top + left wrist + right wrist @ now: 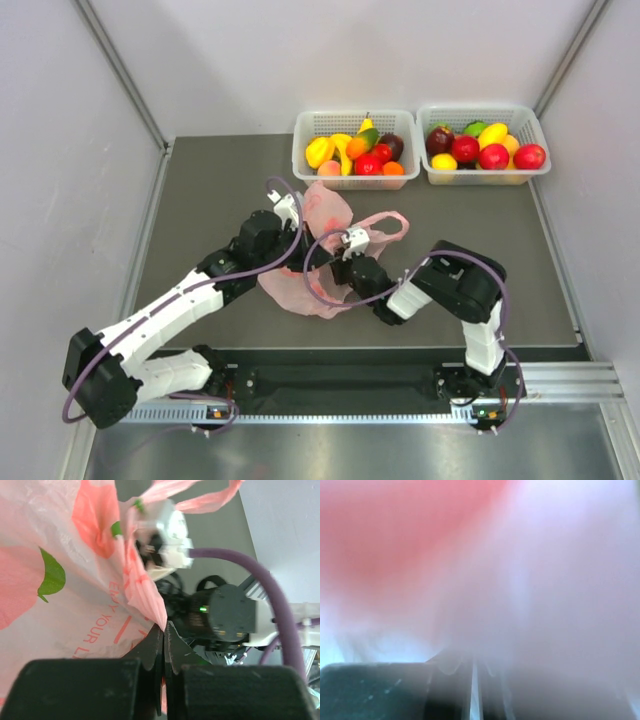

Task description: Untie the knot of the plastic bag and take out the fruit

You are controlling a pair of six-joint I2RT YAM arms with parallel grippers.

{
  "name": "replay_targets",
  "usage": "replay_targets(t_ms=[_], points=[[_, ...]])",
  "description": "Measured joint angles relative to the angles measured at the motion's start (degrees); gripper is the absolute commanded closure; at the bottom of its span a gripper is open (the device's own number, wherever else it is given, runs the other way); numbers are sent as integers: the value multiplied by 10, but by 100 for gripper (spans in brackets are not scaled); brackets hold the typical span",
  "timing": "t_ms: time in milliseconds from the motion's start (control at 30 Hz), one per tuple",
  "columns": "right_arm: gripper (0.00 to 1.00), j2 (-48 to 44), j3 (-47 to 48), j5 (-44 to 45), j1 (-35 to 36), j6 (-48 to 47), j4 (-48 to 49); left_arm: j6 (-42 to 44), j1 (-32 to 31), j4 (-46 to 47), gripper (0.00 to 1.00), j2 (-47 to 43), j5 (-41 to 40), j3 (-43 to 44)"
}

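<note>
Through the left wrist camera I saw the left claw (164,630) pinched tight on a fold of the plastic bag (322,262), its jaws meeting with pink film between them. The bag lay crumpled on the grey surface (200,200) between the two arms, just in front of the left basket (300,150). One handle loop (386,224) trailed out towards the right. The right claw (345,240) was pressed into the bag's middle. Its own camera gave me only blurred pink film, so I could not tell whether it was gripping. I could not pick out the knot. The fruit (365,155) I could see sat in the left basket and the right basket (480,108) at the far edge.
</note>
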Motion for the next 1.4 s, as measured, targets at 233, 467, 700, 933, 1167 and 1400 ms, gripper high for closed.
replay_targets(t_ms=[233,467,700,933,1167,1400], points=[[92,-129,-140,0,4,1,38,15,-3,-30,100,-19,-19,0],[56,-223,-192,4,12,17,13,11,-3,-65,100,-42,-11,28],[60,-240,-191,11,13,33,-30,11,-14,-85,100,-30,8,165],[60,-193,-191,15,18,64,-40,29,-38,-96,100,-7,7,273],[54,-204,-203,33,29,84,-56,29,-61,-95,100,-21,0,209],[32,-347,-225,63,49,101,-167,14,-61,-104,100,-84,-31,37]])
